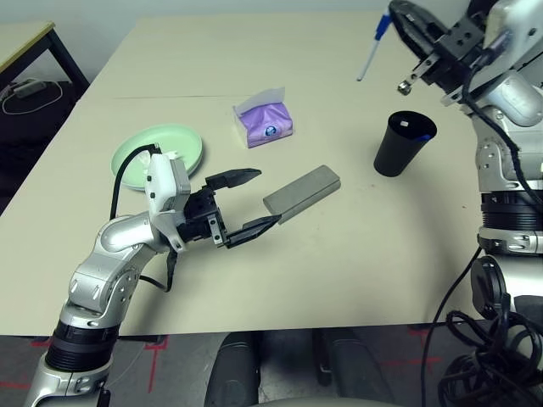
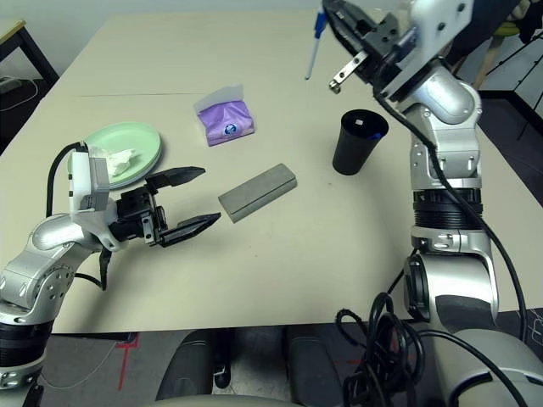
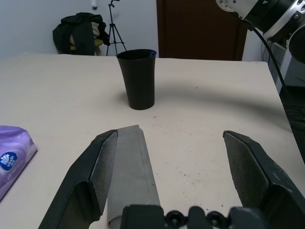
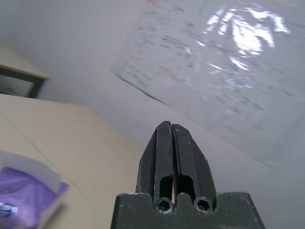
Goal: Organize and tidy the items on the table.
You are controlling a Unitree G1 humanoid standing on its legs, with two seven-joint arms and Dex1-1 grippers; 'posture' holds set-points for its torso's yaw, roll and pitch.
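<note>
My left gripper (image 1: 251, 201) is held well above the table (image 1: 356, 263), fingers spread wide apart, nothing between them. Grey glasses case (image 1: 302, 192) lies flat just past the fingertips, its near end right by the lower finger, apparently not touching. Pale green plate (image 1: 158, 151) is beside my left wrist, with crumpled white tissue (image 2: 121, 158) on it. Purple tissue pack (image 1: 265, 121) is beyond the case, a round blue logo on its face, text too small to read. Black cup (image 1: 402, 143) stands upright to the right of the case, well apart from it, something blue and white inside it. My right gripper (image 1: 410, 36) is raised high beyond the cup, fingers pressed together. White marker pen (image 1: 372, 49) with blue cap hangs tilted just beside it; possibly pinched at the top, hard to confirm.
</note>
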